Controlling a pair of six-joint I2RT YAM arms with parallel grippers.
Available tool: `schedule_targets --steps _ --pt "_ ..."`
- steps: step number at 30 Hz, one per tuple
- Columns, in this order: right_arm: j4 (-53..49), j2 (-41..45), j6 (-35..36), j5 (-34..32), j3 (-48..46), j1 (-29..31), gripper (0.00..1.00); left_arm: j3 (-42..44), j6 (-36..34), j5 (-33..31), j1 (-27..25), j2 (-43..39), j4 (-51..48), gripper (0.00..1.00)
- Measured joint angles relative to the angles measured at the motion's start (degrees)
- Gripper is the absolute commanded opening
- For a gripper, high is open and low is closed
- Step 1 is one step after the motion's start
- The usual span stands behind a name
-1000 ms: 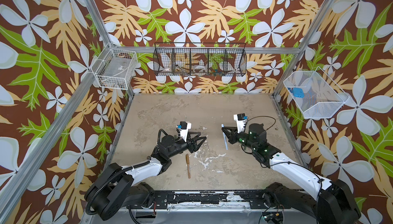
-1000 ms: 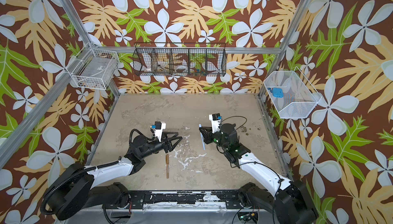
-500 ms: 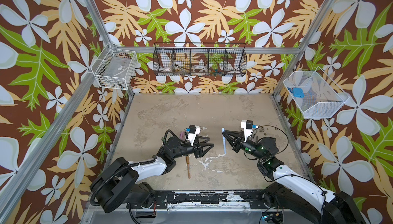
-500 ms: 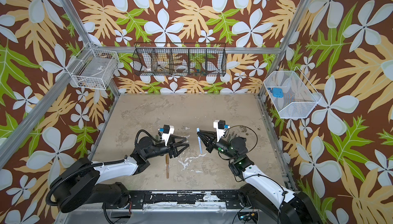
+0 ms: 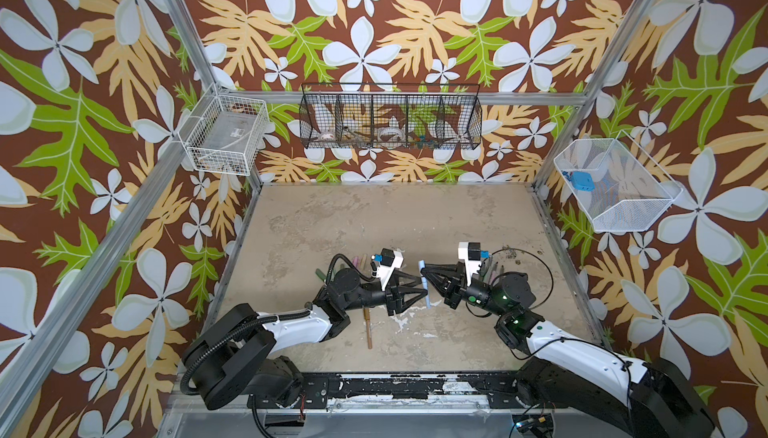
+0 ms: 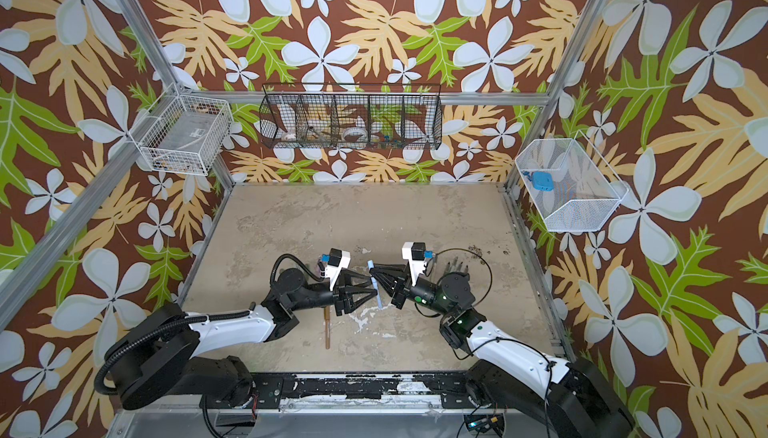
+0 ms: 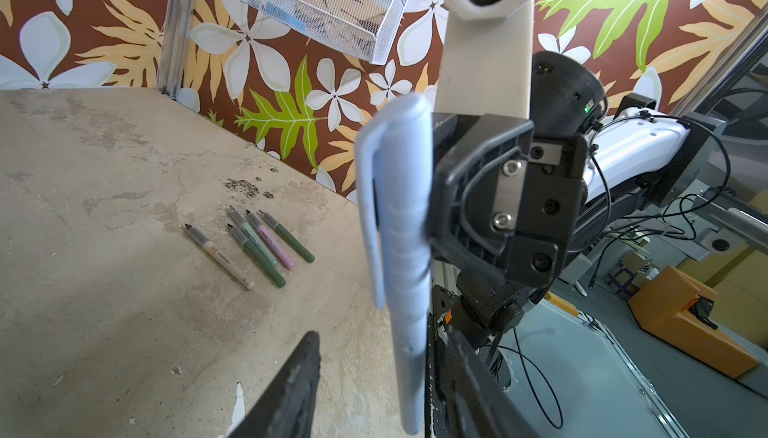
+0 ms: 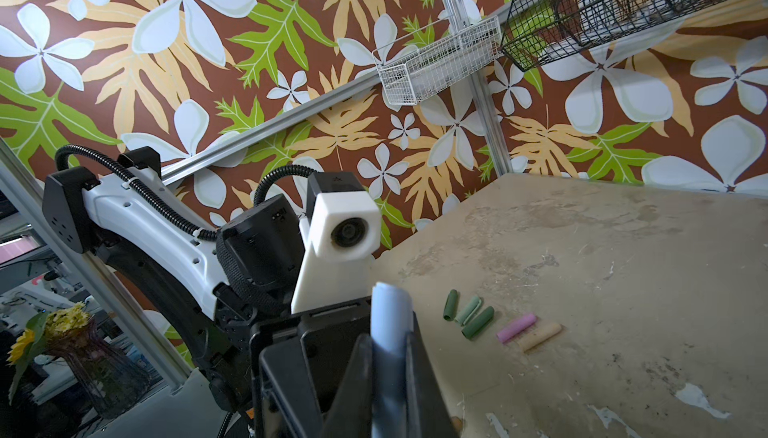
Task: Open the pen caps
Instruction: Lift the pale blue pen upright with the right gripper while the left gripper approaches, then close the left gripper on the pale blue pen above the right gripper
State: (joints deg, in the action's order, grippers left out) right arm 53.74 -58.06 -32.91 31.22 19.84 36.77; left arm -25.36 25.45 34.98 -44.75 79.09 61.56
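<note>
My right gripper (image 5: 428, 275) (image 6: 377, 277) (image 8: 388, 373) is shut on a light blue pen (image 5: 424, 284) (image 6: 375, 284) (image 7: 399, 248) (image 8: 390, 332), held upright above the table. Its cap (image 7: 368, 207) with the clip is on, at the upper end. My left gripper (image 5: 423, 286) (image 6: 372, 285) (image 7: 382, 390) is open around the pen's lower end: one finger (image 7: 465, 377) lies against it, the other finger (image 7: 291, 386) stands apart. Several removed pen caps (image 8: 516, 327) (image 5: 357, 259) lie in a row. Several uncapped pen bodies (image 7: 257, 257) (image 5: 494, 267) lie beyond my right arm.
A brown capped pen (image 5: 368, 327) (image 6: 327, 327) lies on the table (image 5: 374, 223) partly under my left arm. A white wire basket (image 5: 224, 140), a black wire basket (image 5: 390, 124) and a white mesh basket (image 5: 615, 186) hang on the walls.
Both grippers have come together at the middle. My right wrist has swung the blue pen slightly left and higher. My left gripper has moved right around the pen's lower end and its jaws have narrowed.
</note>
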Motion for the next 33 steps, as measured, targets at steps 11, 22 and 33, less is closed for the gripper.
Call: schedule_targets --steps 11,22,33 --pt "1.51 -0.74 1.09 -1.92 -0.09 1.95 0.12 -0.46 0.00 1.33 -0.68 0.83 0.39 0.19" --pt "-3.34 3.72 3.98 -5.38 1.03 2.25 0.53 -2.43 -4.68 -7.17 -0.68 -3.04 -8.61 0.00" --pt "-31.26 3.78 14.08 -14.93 14.58 2.21 0.51 -3.96 -12.83 -29.83 -0.70 -6.19 -24.15 0.00"
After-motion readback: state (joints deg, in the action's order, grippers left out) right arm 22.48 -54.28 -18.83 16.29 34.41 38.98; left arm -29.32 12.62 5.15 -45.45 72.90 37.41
